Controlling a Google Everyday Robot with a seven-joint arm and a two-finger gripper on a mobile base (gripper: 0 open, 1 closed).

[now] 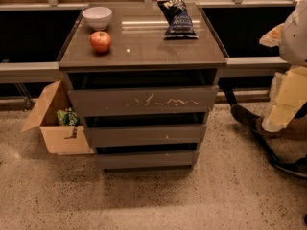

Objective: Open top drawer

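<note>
The top drawer (143,101) sits slightly out below the tabletop (144,49) front edge. Your gripper (243,115) hangs high beyond the right edge. You cannot tell if it is open or closed.

Speckled stone floor (230,195) — dark panels (29,37) behind, warm dim light.

Arm (290,97) sat at far right, well clear of the desk's right edge. Pale links were stacked roughly upright, the lower one slanting down-left. Gripper (271,35) looked to be the pale piece poking left from the upper white link, near the desk's front right corner, not touching it.
</note>
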